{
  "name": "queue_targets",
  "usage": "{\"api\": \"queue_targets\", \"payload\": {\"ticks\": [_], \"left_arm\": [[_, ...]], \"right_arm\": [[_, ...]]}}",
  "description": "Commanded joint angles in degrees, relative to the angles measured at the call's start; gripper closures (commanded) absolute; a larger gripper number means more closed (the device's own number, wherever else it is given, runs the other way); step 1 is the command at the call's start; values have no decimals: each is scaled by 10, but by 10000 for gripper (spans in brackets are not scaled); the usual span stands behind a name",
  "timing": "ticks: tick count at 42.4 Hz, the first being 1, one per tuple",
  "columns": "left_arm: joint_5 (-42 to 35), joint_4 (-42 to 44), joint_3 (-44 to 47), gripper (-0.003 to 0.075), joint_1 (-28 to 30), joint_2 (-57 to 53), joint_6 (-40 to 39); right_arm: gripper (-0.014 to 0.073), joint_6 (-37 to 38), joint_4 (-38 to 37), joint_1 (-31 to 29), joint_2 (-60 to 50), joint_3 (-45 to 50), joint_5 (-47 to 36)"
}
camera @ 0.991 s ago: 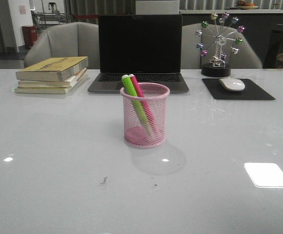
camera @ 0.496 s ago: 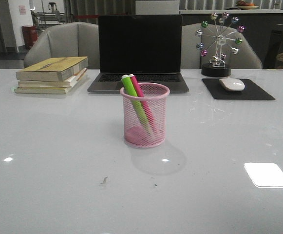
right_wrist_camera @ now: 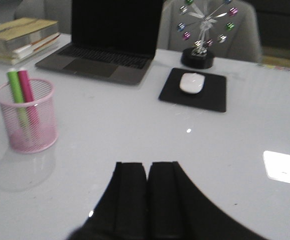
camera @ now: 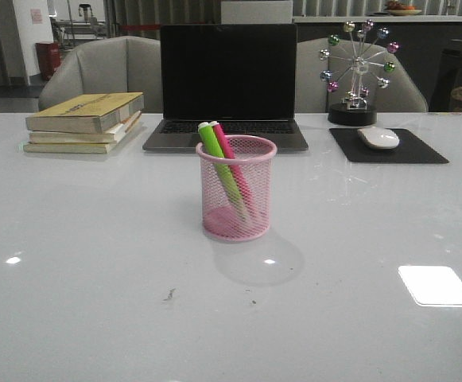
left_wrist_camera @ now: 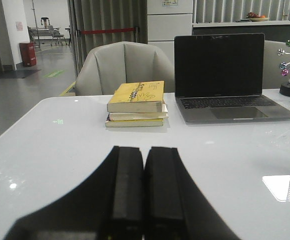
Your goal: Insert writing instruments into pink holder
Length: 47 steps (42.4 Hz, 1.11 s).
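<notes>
Front view: a pink mesh cup [camera: 237, 189] stands mid-table before a laptop [camera: 228, 79], green marker [camera: 219, 165] and pink marker [camera: 229, 155] leaning inside. Left gripper [left_wrist_camera: 144, 187] and right gripper [right_wrist_camera: 147, 197] are pressed together, empty, well apart from it. Task looks finished; no further move seems needed.

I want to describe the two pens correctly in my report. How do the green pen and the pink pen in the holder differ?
The green pen is bright green; the pink pen is magenta. In the front view the green pen lies in front of and left of the pink pen, partly hiding it. Both stand inside the pink holder, lean the same way with their tops at its left rim, rise slightly above it, and have white top ends.
</notes>
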Motion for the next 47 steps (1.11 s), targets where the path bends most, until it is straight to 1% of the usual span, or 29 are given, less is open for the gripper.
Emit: {"api": "queue_targets", "payload": {"ticks": [1, 6, 9, 10, 14, 22, 31, 38, 47], "left_arm": [[-49, -2, 2, 629, -5, -12, -5], [-49, -2, 2, 629, -5, -12, -5], [-49, -2, 2, 629, -5, -12, -5], [-49, -2, 2, 629, -5, -12, -5], [-49, -2, 2, 629, -5, -11, -5], [-49, -2, 2, 629, -5, -11, -5], [-49, -2, 2, 629, -5, -11, -5], [-49, -2, 2, 629, -5, -11, -5], [-49, -2, 2, 629, -5, -11, -5]], "right_arm": [[570, -1, -8, -35, -32, 32, -110], [570, -1, -7, -61, -71, 87, -149], [570, -1, -2, -63, -90, 108, -164], [570, -1, 1, -63, -91, 107, -153], [570, -1, 3, -63, -90, 107, -152], [570, -1, 21, -63, -90, 107, -178], [570, 12, 28, -63, -90, 107, -175], [570, 12, 28, -76, -90, 107, -175], [570, 12, 28, -77, -90, 107, -175]]}}
